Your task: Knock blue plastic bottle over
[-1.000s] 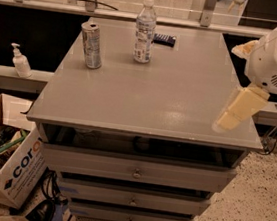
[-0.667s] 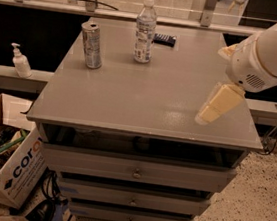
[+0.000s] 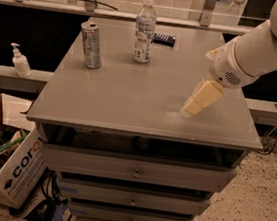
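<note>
The blue plastic bottle (image 3: 145,29) stands upright at the back middle of the grey cabinet top (image 3: 130,96); it is clear with a white cap and a whitish label. My gripper (image 3: 196,103) hangs from the white arm at the right, low over the front right part of the top. It is well to the right of the bottle and nearer the front, not touching it.
A silver drink can (image 3: 91,45) stands left of the bottle. A small dark object (image 3: 164,38) lies just behind the bottle to its right. A white pump bottle (image 3: 20,61) sits on a ledge at the left. A cardboard box (image 3: 6,162) is on the floor at the left.
The arm and gripper have moved left and inward over the cabinet top, closer to the bottle. The bottle and can have not moved.
</note>
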Action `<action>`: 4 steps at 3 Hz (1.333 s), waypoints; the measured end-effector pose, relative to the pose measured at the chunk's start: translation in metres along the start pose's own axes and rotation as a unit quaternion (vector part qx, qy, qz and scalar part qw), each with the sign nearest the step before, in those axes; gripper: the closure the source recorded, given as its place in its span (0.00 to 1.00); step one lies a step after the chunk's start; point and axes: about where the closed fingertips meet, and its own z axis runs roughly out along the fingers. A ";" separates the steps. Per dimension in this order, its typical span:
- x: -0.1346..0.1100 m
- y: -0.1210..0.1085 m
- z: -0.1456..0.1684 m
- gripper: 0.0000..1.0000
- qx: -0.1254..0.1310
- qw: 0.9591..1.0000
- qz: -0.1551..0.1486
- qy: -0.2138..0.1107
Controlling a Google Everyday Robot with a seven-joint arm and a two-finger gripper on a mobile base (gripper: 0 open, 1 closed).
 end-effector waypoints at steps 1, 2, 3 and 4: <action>0.006 -0.014 0.010 0.00 0.022 0.999 0.025 -0.015; 0.005 -0.043 0.030 0.00 0.054 0.996 0.059 -0.047; -0.007 -0.076 0.056 0.00 0.071 0.990 0.084 -0.091; -0.032 -0.103 0.078 0.00 0.060 0.982 0.098 -0.147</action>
